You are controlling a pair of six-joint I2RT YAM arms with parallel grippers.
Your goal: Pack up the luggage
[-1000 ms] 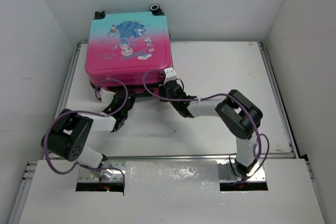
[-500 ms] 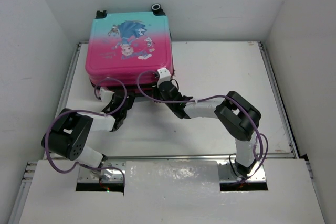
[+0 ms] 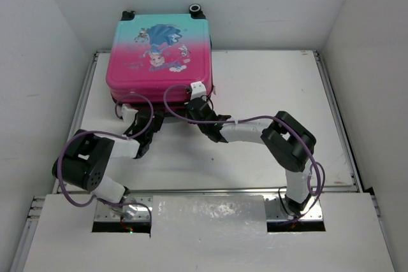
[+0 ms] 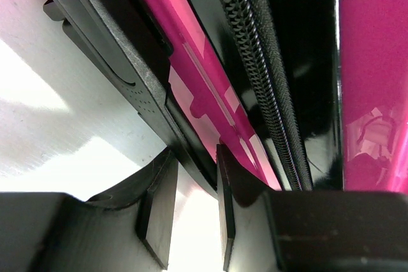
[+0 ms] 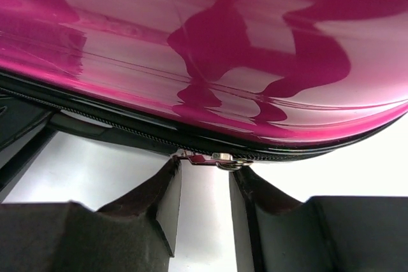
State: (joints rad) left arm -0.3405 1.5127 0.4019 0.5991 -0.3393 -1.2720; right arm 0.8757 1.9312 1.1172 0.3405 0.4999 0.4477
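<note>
The luggage [image 3: 159, 55], a closed pink-to-teal hard-shell case with a cartoon print, lies flat at the table's back left. My left gripper [image 3: 140, 125] is at its near edge. In the left wrist view this gripper [image 4: 190, 179] is shut on a black handle strip [image 4: 121, 62] of the luggage [image 4: 370, 62], beside the black zipper [image 4: 255, 62]. My right gripper [image 3: 195, 97] is at the near right corner. In the right wrist view this gripper [image 5: 205, 171] has the metal zipper pull [image 5: 220, 157] between its parted fingertips, under the pink shell [image 5: 223, 42].
The white table [image 3: 274, 93] stretches to the right of the luggage, framed by metal rails [image 3: 335, 113]. White walls stand close on the left, back and right. Purple cables [image 3: 146, 109] loop over both arms near the case.
The luggage has slid a little toward the back wall and to the right. My right gripper has moved left along its near edge. The left gripper has barely moved.
</note>
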